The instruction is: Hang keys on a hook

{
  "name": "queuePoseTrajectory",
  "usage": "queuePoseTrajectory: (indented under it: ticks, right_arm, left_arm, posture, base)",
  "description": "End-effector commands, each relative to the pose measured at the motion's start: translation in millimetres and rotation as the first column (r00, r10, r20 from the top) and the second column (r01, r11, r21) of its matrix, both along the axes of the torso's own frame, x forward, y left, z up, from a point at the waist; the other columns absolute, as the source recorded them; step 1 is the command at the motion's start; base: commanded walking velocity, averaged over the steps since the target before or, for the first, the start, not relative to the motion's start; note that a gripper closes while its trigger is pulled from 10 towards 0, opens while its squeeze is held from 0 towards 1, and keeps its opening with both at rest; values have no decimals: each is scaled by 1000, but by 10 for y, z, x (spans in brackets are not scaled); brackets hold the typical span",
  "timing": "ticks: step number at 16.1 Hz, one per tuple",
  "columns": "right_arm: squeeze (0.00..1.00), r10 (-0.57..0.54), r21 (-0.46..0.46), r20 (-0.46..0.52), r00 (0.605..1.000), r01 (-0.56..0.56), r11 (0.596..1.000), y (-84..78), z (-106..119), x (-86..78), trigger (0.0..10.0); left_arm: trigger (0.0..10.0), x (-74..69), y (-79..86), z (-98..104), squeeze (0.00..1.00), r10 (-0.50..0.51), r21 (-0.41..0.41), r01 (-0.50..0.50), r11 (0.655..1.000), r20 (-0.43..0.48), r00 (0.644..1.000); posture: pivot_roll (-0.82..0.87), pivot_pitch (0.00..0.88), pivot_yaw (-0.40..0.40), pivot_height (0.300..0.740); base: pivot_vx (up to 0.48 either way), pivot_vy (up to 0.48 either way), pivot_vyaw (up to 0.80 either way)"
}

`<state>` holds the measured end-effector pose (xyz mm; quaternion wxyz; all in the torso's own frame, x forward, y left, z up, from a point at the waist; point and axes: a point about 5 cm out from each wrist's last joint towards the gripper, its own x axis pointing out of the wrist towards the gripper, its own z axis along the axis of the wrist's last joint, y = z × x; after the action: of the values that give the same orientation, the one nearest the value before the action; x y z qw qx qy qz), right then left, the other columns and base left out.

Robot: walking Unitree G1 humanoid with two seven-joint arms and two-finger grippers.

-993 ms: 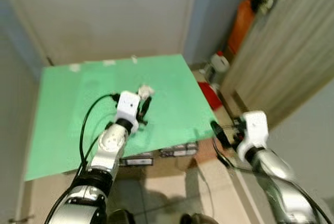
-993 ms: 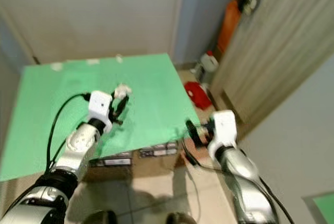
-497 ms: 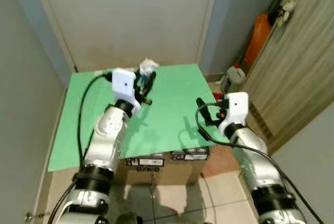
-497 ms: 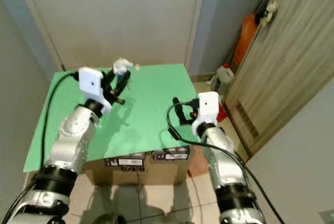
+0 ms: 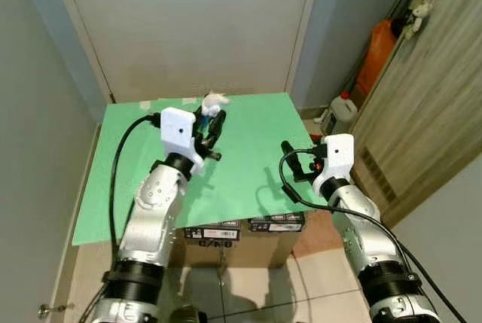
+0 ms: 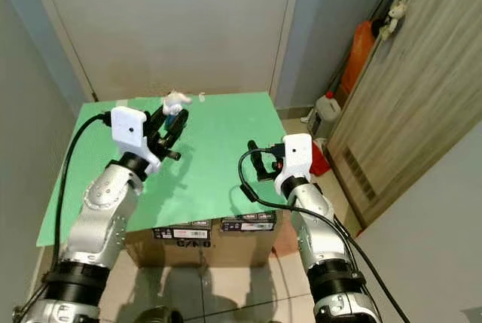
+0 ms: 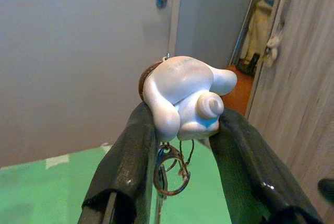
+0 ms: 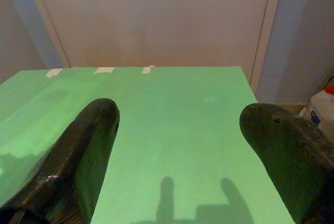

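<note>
My left gripper (image 5: 210, 122) is raised above the green table (image 5: 248, 172) and is shut on the keys' white figurine charm (image 7: 180, 97). In the left eye view the charm (image 5: 214, 100) pokes out above the black fingers. A metal key ring with keys (image 7: 170, 174) dangles between the fingers (image 7: 125, 164) below the charm. My right gripper (image 5: 294, 161) hovers open over the table's right edge, nothing between its fingers (image 8: 83, 151). A small plush charm (image 5: 419, 13) hangs on the wooden door at the far right.
The table top sits on a cardboard box (image 5: 241, 236). A closed door (image 5: 188, 22) stands behind it. On the floor at right are an orange canister (image 5: 376, 52) and a white jug (image 5: 340, 112), beside a wooden door (image 5: 437, 97). A grey wall (image 5: 38, 127) flanks the left.
The camera has tilted up and steadied. My left gripper lifted the keys higher above the table. My right arm shifted near the table's right edge.
</note>
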<state>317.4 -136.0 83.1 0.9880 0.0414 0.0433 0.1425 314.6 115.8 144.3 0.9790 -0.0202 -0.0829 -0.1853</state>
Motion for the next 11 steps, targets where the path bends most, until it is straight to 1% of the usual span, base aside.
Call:
queuePoseTrajectory:
  ticks: [1, 4, 5, 8, 9, 11]
  right_arm:
    - [0, -18, -10, 18, 1000, 18, 1000, -61, 36, 30, 10000]
    - [0, -21, -11, 23, 1000, 21, 1000, -73, 39, 32, 10000]
    - [0, -20, -14, 19, 1000, 20, 1000, -72, 39, 34, 10000]
    - [0, -12, -14, 11, 1000, 12, 1000, -62, 36, 40, 10000]
    - [0, -13, -14, 11, 1000, 13, 1000, -69, 34, 39, 10000]
    - [0, -18, -13, 10, 1000, 19, 1000, -78, 34, 42, 10000]
  left_arm:
    - [0, -2, -31, 39, 0, -4, -18, 5, 1000, 13, 1000]
    - [0, 19, -20, 33, 0, 6, -20, -5, 1000, 4, 1000]
    - [0, 17, -37, 27, 0, -6, -13, 6, 1000, 3, 1000]
    - [0, -8, -109, 14, 0, -50, 18, 50, 999, 6, 999]
    - [0, -26, -154, 14, 0, -83, 24, 83, 996, 13, 996]
    - [0, -62, -224, 33, 0, -140, 11, 140, 990, 19, 990]
  posture:
    - [44, 0, -18, 740]
    - [35, 0, -16, 740]
    - [27, 0, -11, 740]
    - [18, 0, -3, 740]
    - [12, 0, 4, 740]
    - [11, 0, 8, 740]
  base:
    - [0, 0, 0]
    - [0, 0, 0]
    - [0, 0, 0]
    - [0, 0, -788]
    - [0, 0, -781]
    - [0, -392, -781]
